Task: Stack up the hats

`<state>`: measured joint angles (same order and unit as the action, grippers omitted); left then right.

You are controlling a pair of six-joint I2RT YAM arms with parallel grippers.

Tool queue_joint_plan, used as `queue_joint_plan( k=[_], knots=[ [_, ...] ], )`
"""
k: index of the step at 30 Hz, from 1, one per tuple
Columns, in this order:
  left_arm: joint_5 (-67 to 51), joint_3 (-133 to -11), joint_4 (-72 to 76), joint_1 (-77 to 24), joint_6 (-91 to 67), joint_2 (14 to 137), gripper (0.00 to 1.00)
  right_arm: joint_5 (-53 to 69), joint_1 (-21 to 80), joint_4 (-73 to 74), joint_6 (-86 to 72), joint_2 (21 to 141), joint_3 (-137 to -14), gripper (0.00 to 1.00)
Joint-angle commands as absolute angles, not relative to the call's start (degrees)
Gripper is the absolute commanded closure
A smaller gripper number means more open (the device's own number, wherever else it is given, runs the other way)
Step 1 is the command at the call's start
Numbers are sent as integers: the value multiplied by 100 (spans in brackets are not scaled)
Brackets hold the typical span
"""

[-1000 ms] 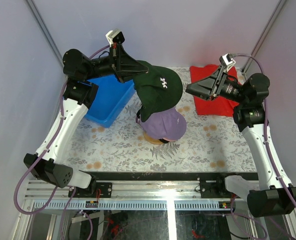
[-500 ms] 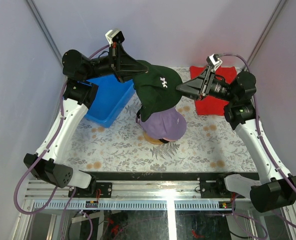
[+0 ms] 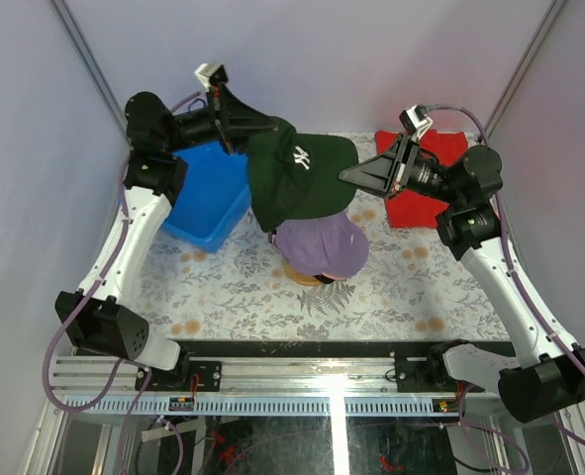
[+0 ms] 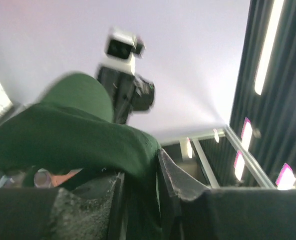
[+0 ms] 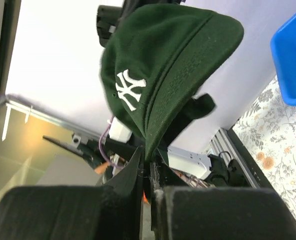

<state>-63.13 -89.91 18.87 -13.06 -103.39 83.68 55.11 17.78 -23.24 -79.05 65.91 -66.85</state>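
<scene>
Right gripper point(image 3: 347, 176), in the top view, is pinched on the brim edge of the dark green cap point(image 3: 302, 178), which bears a white NY emblem and is held in the air over the far side of the lavender cap point(image 3: 324, 247). That cap is seated on the wooden stand point(image 3: 294, 272). The green cap's rear edge is met by the left gripper point(image 3: 244, 139), above the blue bin point(image 3: 208, 198).

In the left wrist view, green fabric is seen between the 2 fingers point(image 4: 175, 185); whether it is squeezed cannot be told.

In the right wrist view, the 2 jaws are pressed together on the brim's edge.
</scene>
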Motion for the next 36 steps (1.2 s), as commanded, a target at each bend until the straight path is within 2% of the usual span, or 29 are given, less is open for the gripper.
queue_joint_plan(
  k=[1,3,6,11,16,19,23,27,36],
  knots=[
    [-6031,-9145,110,-160,-8656,8372,73,4753,1757,-1895,-8067,6371,-7389,100],
    [-5576,-9373,-1266,380,-7330,8298,70,4365,1727,-1407,-8050,6364,-7680,100],
    [-4912,-9281,-2461,655,-6398,7943,68,3897,1722,-1143,-8314,6412,-7879,100],
    [-4438,-8347,-2731,655,-5764,7021,65,3290,1722,-982,-8596,6447,-7931,100],
    [-4307,-7578,-3376,645,-5046,6416,63,3271,1722,-1049,-8746,6502,-7692,100],
    [-4449,-6736,-3267,643,-5035,6034,60,3339,1722,-1183,-8797,6511,-7429,100],
    [-4920,-5361,-2308,536,-5660,5555,57,3562,1722,-1244,-8792,6532,-7302,100],
    [-5203,-4524,-1761,492,-5762,5590,55,4080,1721,-1310,-8698,6645,-7256,100],
    [-5396,-4284,-1441,492,-5405,6151,55,4734,1723,-2077,-8640,6907,-6568,100]
  ],
)
